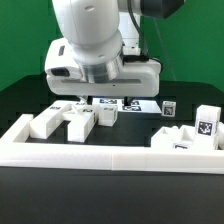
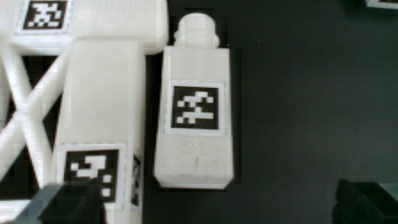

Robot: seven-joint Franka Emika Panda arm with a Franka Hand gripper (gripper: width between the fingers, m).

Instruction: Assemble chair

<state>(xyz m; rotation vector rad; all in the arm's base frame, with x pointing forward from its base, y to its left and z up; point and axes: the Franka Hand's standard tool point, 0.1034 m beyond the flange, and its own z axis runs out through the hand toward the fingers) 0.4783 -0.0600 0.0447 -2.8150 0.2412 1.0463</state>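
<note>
White leg point(image 2: 196, 120) w/ 1 tag point(image 2: 194, 107) lies beside frame point(image 2: 98, 95).

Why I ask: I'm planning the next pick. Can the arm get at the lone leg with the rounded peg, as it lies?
Probably yes. The arm hangs right above the leg, whose top is bare but for a tag. Bare table flanks one long side; the frame piece lies close along the other, leaving little room there.

Exterior view: camera sits on the near side of the table point(image 1: 22, 102), slightly raised. It faces far across the border wall point(image 1: 110, 160) toward the arm point(image 1: 95, 40), at medium range.
Wrist view: looks straight down, very close, onto a tagged bar point(image 2: 196, 115).
Shared: probably the chair parts point(image 1: 100, 113) beneath the arm.
</note>
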